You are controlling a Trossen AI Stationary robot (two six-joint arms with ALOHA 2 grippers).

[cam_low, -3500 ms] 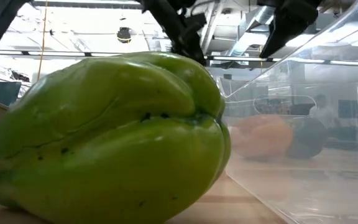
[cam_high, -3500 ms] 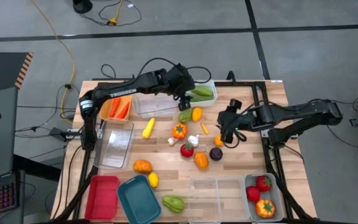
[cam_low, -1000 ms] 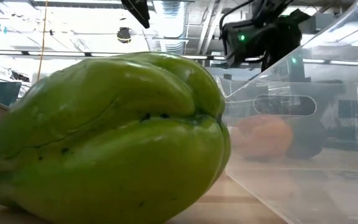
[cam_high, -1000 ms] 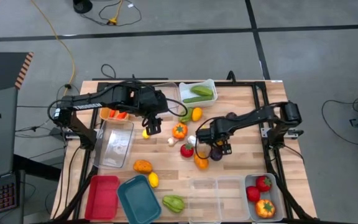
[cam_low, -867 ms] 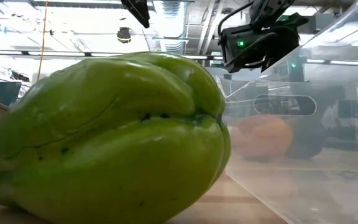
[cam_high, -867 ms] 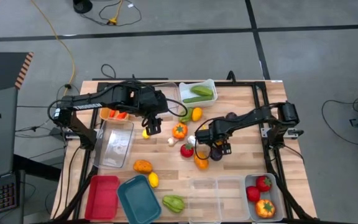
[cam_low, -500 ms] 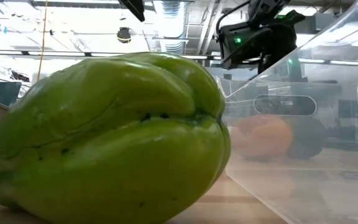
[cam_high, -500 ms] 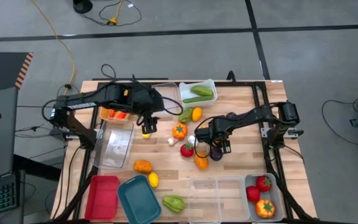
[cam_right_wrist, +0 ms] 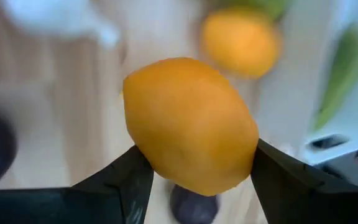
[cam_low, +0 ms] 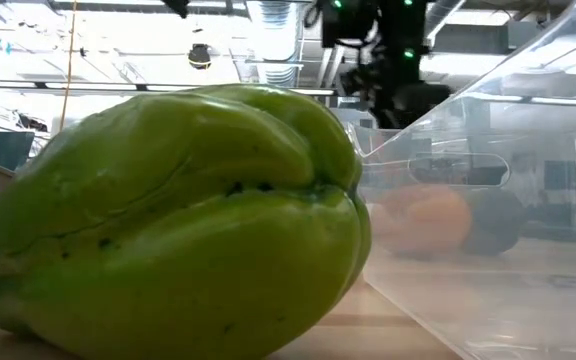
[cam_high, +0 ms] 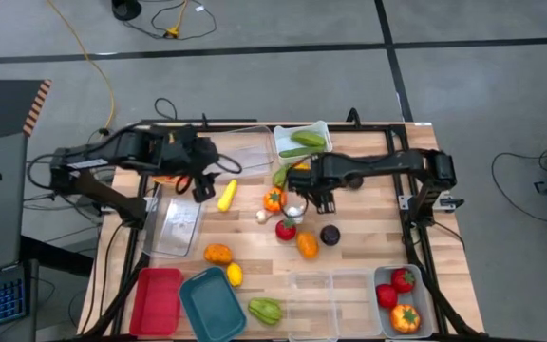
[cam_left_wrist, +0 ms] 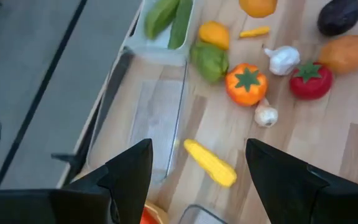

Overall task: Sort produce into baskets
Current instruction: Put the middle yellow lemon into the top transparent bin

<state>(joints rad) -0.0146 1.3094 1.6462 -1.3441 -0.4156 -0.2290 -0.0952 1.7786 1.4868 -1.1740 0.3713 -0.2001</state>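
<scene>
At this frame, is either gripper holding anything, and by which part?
The right gripper holds an orange fruit, one finger against each of its opposite sides, above the table's middle. The left gripper is open and holds nothing.

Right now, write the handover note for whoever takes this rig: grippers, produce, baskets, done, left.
Left gripper: open, empty, above the table near the yellow corn.
Right gripper: shut on an orange fruit, lifted over mid-table.
Done: green pieces in the white basket; red ones in the grey basket.
Left: the loose pile mid-table, including a red tomato, garlic, a dark purple piece, a lemon and a green pepper.
Red basket and teal basket hold nothing.
</scene>
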